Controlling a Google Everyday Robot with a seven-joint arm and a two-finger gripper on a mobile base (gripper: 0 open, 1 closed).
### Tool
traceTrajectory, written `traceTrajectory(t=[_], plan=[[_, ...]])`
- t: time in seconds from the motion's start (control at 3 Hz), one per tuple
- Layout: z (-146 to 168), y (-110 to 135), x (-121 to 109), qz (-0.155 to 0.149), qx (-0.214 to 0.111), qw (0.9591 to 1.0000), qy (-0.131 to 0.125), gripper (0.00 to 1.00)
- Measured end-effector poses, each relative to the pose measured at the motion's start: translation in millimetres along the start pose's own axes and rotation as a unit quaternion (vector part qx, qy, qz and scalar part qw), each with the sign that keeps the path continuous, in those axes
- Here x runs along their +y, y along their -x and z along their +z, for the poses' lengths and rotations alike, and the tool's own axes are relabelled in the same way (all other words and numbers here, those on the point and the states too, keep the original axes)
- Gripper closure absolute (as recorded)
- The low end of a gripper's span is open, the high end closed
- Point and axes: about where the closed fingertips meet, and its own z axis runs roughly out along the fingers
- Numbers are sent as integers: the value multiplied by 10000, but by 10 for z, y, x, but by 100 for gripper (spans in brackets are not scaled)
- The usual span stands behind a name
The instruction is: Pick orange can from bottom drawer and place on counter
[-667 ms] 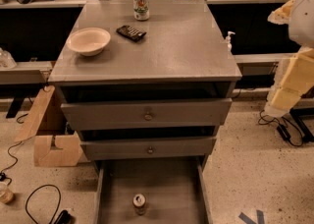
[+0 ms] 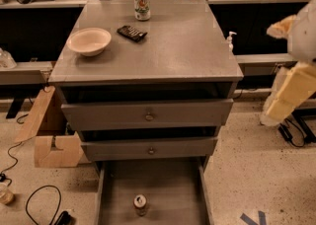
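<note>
The orange can (image 2: pixel 140 203) stands upright in the open bottom drawer (image 2: pixel 170 189), near its front middle, silver top showing. The counter (image 2: pixel 168 51) is the grey top of the cabinet above it. My arm, with the gripper (image 2: pixel 290 95), is a blurred cream shape at the right edge of the view. It hangs beside the cabinet at counter height, far from the can and touching nothing.
On the counter are a cream bowl (image 2: pixel 89 40), a black device (image 2: pixel 132 32) and a white-and-green can (image 2: pixel 142 3). The two knobbed drawers (image 2: pixel 148 116) are slightly open. A cardboard box (image 2: pixel 49 137) and cables (image 2: pixel 42 204) lie on the floor at left.
</note>
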Motion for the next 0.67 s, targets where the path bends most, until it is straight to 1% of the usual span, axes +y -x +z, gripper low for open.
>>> traceTrajectory(t=[0.33, 0.67], plan=[[657, -351, 282, 309, -679, 9967, 309, 0], [1417, -634, 643, 691, -1548, 9841, 532, 0]])
